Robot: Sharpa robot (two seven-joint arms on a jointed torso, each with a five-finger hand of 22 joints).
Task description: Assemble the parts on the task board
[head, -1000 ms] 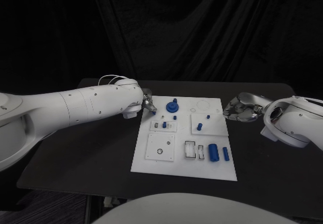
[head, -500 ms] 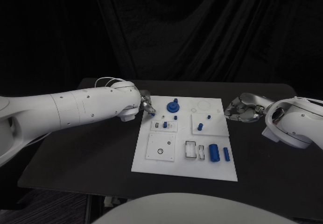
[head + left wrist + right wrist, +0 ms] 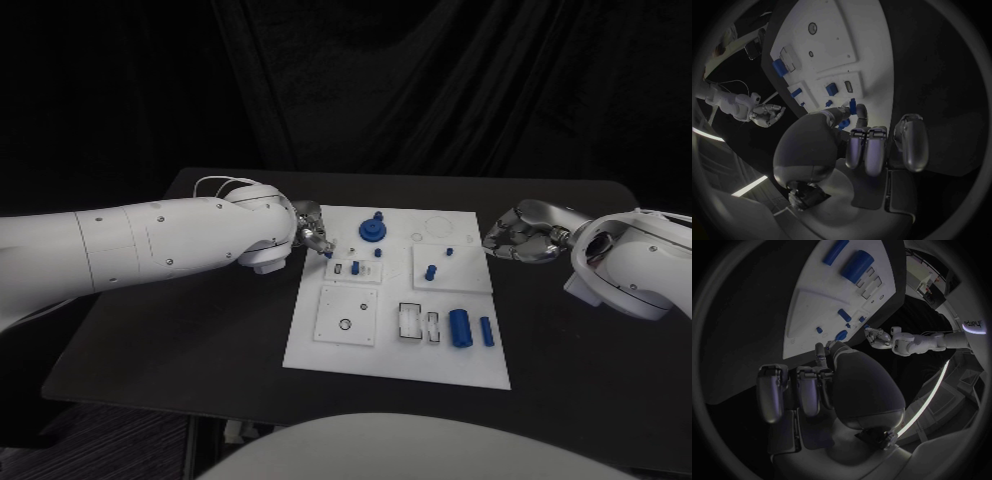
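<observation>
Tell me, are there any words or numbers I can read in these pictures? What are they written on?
None can be read for sure.
White arm near the left hand, right wrist view: small dark letters, cut off and too blurred to read.
Task board and blue parts: no words, numbers or signs to be seen.

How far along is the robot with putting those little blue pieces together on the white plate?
Some seems done: a blue round part already stands at the far end of the task board. In hand: the left hand pinches a small blue piece over the board's left edge. Left: two blue cylinders lie loose near the front. The right hand waits beside the board, fingers curled, holding nothing.
</observation>
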